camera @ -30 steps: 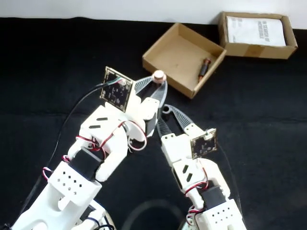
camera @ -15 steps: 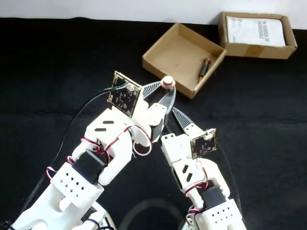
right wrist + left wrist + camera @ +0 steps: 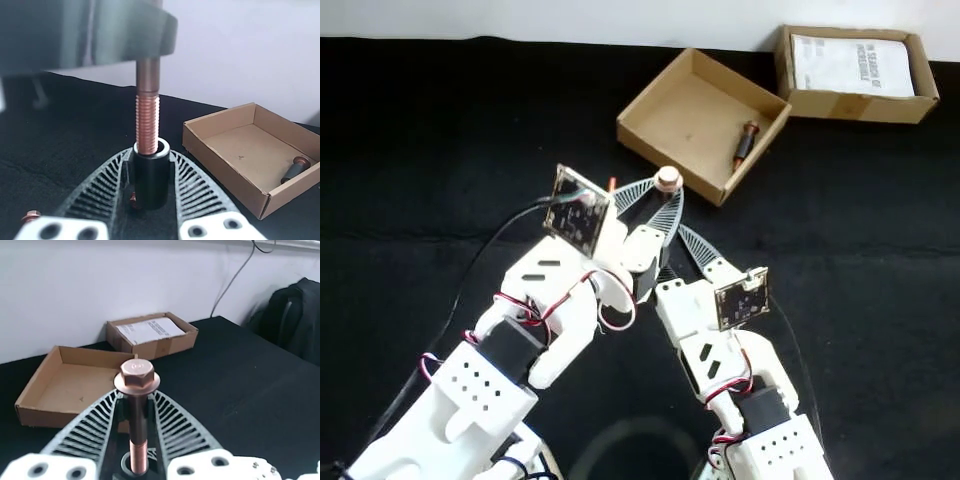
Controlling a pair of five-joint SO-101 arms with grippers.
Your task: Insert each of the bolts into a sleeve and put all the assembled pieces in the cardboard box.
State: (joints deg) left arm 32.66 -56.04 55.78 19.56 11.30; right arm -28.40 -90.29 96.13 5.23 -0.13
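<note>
Black table [image 3: 880, 260], white wall [image 3: 520, 18] behind. Left gripper [image 3: 135, 401] clamps copper bolt [image 3: 136, 376] upright, head up. Threaded tip sits in black sleeve [image 3: 150, 182], pinched by right gripper [image 3: 150, 156]; depth inside sleeve hidden. Cardboard box [image 3: 670, 110], upper centre of high view, holds one assembled piece [image 3: 747, 143].

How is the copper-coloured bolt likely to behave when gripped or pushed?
The bolt looks like solid metal, so probably stiff and heavy for its size. Its smooth shaft may slip in a loose grip. Laid flat and pushed, it would likely roll in an arc, its head being wider.
</note>
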